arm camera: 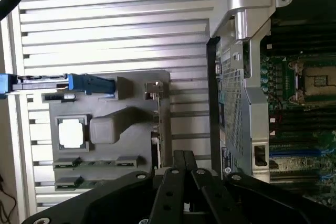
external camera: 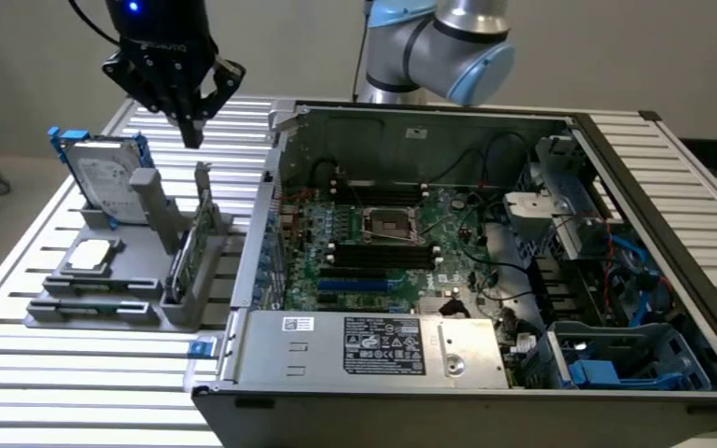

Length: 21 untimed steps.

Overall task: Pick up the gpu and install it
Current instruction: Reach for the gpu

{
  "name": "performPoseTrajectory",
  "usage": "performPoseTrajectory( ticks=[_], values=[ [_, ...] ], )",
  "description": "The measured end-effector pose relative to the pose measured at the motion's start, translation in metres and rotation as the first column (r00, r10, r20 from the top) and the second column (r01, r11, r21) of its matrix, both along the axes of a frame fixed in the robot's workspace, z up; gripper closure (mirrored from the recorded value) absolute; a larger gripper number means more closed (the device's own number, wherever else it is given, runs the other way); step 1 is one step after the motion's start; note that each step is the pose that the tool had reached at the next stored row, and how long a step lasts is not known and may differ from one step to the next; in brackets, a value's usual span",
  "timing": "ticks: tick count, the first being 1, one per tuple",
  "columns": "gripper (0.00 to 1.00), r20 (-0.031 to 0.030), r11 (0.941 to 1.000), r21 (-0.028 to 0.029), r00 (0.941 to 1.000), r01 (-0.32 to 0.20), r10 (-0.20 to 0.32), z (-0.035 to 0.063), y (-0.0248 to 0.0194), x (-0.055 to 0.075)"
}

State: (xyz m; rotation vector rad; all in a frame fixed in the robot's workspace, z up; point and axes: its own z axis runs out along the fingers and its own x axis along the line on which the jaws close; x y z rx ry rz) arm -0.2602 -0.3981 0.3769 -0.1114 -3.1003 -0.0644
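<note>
**Jaws above the far end of the upright gpu**

The gpu (external camera: 190, 247), a thin green card with a silver metal bracket, stands on its edge in a slot of the grey moulded holder (external camera: 85, 313). The holder sits on the white slatted bench (external camera: 48, 392). The card's long axis runs along the holder, roughly parallel to the side wall of the open computer case (external camera: 257, 261) just beside it.

The black gripper (external camera: 193, 138) hangs over the card's far end, well apart from it and pointing straight down. Its jaws are pressed together and hold nothing. In the wrist view the card's thin top edge lies just ahead of the fingertips, nearly in line with them.

- **On the exterior view's left:** the silver hard drive in its blue frame (external camera: 104, 182) stands upright near the card, with a grey post of the holder between them. The small square silver chip (external camera: 91, 257) lies flat lower on the holder.
- **On the exterior view's right:** the case wall rises close beside the card, leaving little room on that side.
- **Inside the case:** the green motherboard (external camera: 372, 233) lies open, with cables along its far side.
</note>
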Motion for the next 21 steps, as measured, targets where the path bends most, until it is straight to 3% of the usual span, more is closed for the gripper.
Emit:
performPoseTrajectory(
  ticks=[6,15,21],
  values=[
    [0.89,-0.0016,1.0,-0.0023,1.0,-0.005,0.005,-0.0055,-0.0014,-0.012],
    [0.89,-0.0037,0.9999,-0.0024,0.9999,-0.015,0.015,-0.0135,-0.0111,-0.018],
    [0.89,-0.0038,0.9998,-0.0027,0.9998,-0.02,0.02,-0.0178,-0.0118,-0.029]
  ],
)
